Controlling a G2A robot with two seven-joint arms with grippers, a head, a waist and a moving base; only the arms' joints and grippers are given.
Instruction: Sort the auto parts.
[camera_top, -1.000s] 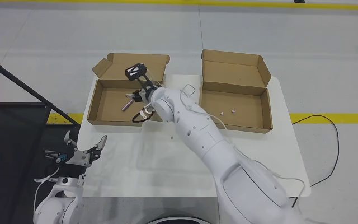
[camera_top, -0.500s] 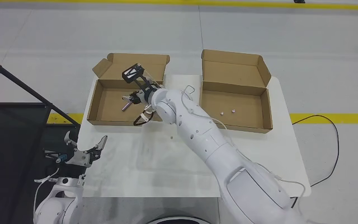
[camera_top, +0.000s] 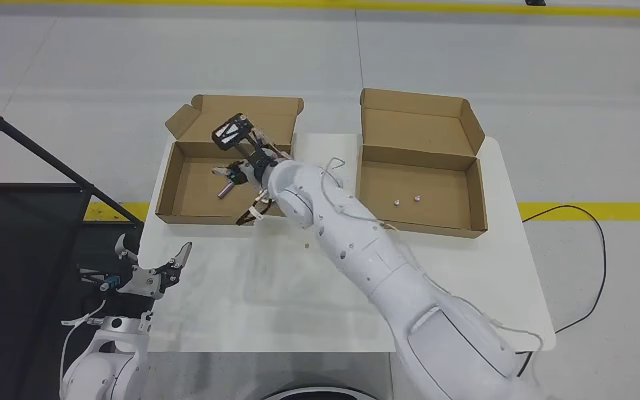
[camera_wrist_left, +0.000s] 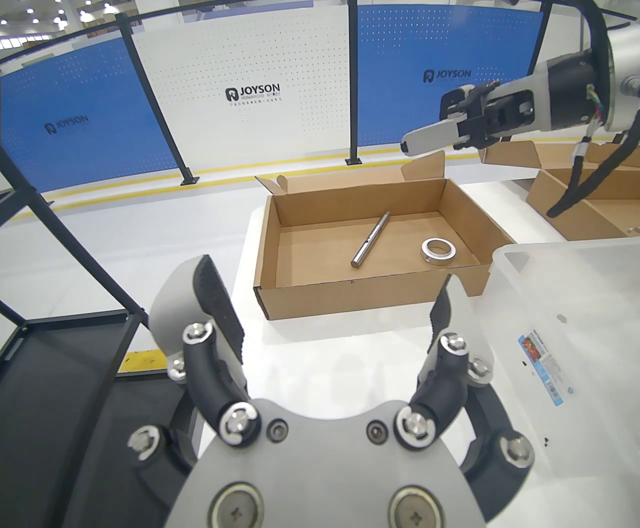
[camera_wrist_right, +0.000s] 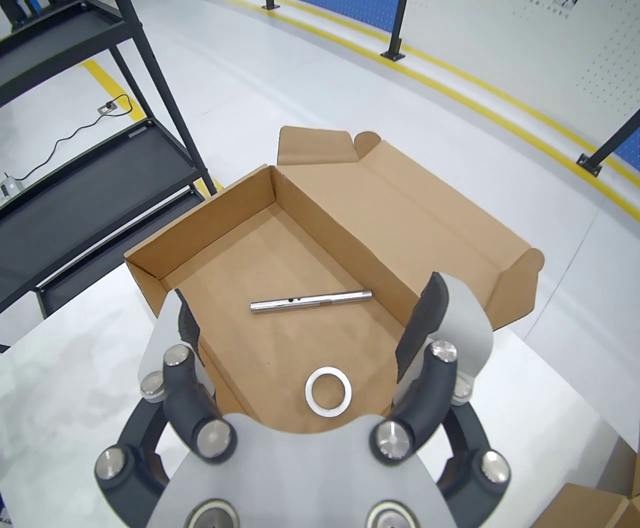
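Your right claw (camera_wrist_right: 308, 302) hangs wide open and empty above the open brown cardboard box (camera_wrist_right: 345, 225) at the left end of the white surface (camera_top: 250, 290). On the box floor lie a slim silver metal rod (camera_wrist_right: 310, 301) and, apart from it, a flat silver metal ring (camera_wrist_right: 328, 392). Your left claw (camera_wrist_left: 327, 282) is also wide open and empty, near the surface's front-left edge.

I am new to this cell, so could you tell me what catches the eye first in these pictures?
The long white right arm stretches across the table, its open right gripper hanging over the left cardboard box. On that box's floor lie a steel rod and a metal ring, apart. The left gripper sits open by the table's near left corner.
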